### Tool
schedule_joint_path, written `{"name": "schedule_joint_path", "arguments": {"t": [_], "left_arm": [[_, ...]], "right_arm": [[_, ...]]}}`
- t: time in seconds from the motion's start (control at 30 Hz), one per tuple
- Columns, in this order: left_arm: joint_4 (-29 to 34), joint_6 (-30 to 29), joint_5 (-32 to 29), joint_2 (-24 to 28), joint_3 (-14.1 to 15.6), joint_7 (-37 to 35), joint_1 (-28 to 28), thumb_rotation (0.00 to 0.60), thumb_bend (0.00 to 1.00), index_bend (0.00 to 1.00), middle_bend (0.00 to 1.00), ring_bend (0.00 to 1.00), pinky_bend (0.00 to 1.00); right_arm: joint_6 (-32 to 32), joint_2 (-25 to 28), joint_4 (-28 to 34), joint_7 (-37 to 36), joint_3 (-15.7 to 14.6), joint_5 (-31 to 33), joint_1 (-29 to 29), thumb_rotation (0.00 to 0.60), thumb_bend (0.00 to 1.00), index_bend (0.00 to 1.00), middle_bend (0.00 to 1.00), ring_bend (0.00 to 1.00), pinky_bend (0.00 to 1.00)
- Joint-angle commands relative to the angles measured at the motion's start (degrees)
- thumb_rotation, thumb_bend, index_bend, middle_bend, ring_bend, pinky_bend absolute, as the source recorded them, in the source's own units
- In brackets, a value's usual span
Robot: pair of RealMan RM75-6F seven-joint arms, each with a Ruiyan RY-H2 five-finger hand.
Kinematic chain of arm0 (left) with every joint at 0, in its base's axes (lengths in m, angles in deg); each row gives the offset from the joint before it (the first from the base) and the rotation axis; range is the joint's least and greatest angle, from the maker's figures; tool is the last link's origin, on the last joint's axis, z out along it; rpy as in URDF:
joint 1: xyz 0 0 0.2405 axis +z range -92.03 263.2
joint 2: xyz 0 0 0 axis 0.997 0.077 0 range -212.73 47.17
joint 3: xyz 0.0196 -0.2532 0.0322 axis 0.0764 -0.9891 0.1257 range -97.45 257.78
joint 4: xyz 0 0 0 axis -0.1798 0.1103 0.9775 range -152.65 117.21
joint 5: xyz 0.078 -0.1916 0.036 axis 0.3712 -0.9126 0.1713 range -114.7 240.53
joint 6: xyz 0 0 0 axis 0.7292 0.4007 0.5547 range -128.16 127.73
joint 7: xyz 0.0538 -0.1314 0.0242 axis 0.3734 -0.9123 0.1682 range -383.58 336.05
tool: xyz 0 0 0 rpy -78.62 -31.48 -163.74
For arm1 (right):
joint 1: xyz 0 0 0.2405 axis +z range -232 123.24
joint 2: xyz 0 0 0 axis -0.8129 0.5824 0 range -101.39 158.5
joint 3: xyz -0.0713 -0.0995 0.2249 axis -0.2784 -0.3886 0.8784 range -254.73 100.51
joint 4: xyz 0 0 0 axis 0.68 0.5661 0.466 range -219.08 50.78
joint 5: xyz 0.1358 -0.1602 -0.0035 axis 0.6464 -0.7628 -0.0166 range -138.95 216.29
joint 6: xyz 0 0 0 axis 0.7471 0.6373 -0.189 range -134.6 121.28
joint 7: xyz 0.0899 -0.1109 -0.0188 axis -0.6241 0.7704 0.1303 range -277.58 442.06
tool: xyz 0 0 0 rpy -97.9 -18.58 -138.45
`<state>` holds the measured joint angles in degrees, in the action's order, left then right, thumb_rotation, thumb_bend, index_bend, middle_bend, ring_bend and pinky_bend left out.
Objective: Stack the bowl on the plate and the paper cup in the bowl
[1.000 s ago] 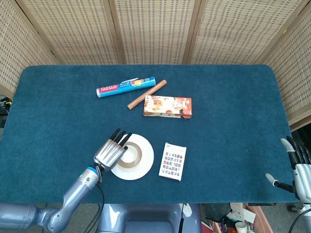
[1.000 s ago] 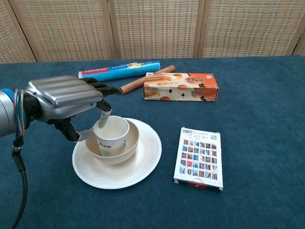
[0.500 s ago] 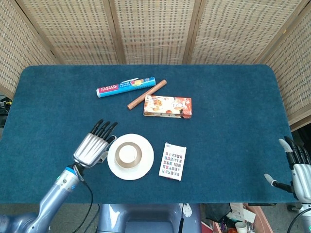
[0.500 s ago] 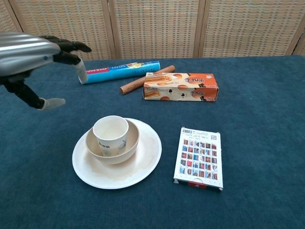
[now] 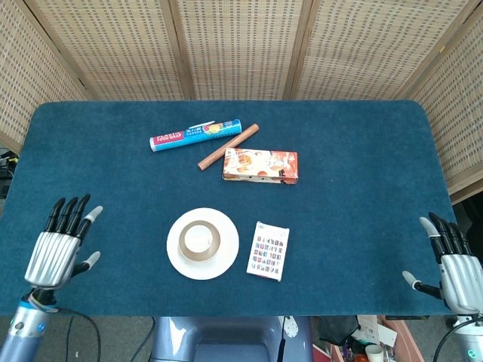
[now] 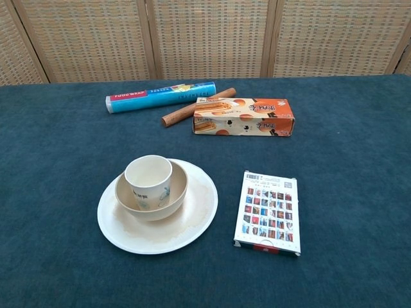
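Observation:
A white plate [image 6: 192,224] [image 5: 226,256] lies near the table's front middle. A cream bowl [image 6: 173,196] [image 5: 185,243] sits on it, and a paper cup [image 6: 149,181] [image 5: 198,239] stands upright inside the bowl. My left hand [image 5: 59,245] hovers open at the table's front left corner, well away from the stack, fingers spread and holding nothing. At the front right edge my right hand [image 5: 453,260] is also open and empty. Neither hand shows in the chest view.
A printed card box [image 6: 268,212] [image 5: 269,250] lies flat right of the plate. Further back are an orange snack box [image 6: 244,117] [image 5: 259,165], a brown stick [image 6: 196,107] [image 5: 227,146] and a blue food wrap roll [image 6: 160,96] [image 5: 195,135]. Wicker screens stand behind the blue table [image 5: 362,188].
My left hand let go of the cup and drew back left and toward the front corner, leaving the chest view. The cup stays in the bowl. The right hand shifted slightly.

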<state>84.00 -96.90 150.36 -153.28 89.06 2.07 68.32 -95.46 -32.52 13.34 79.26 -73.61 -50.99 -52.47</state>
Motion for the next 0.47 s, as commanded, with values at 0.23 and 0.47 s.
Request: {"name": "schedule_joint_path", "arguments": {"t": [0.23, 0.47], "left_arm": [[-7.4, -3.0, 2.7, -0.8, 0.4, -6.3, 5.8, 0.6, 0.08, 0.08, 0.0, 0.0, 0.0], [-7.6, -2.7, 2.9, 0.3, -1.0, -7.7, 7.7, 0.6, 0.08, 0.07, 0.0, 0.0, 0.0]], "right_arm": [[0.5, -1.4, 0.2, 3.6, 0.2, -0.2, 0.7, 0.6, 0.15, 0.0, 0.0, 0.0, 0.0], [0.8, -1.7, 0.4, 4.6, -0.3, -0.8, 0.9, 0.6, 0.15, 0.0, 0.0, 0.0, 0.0]]}}
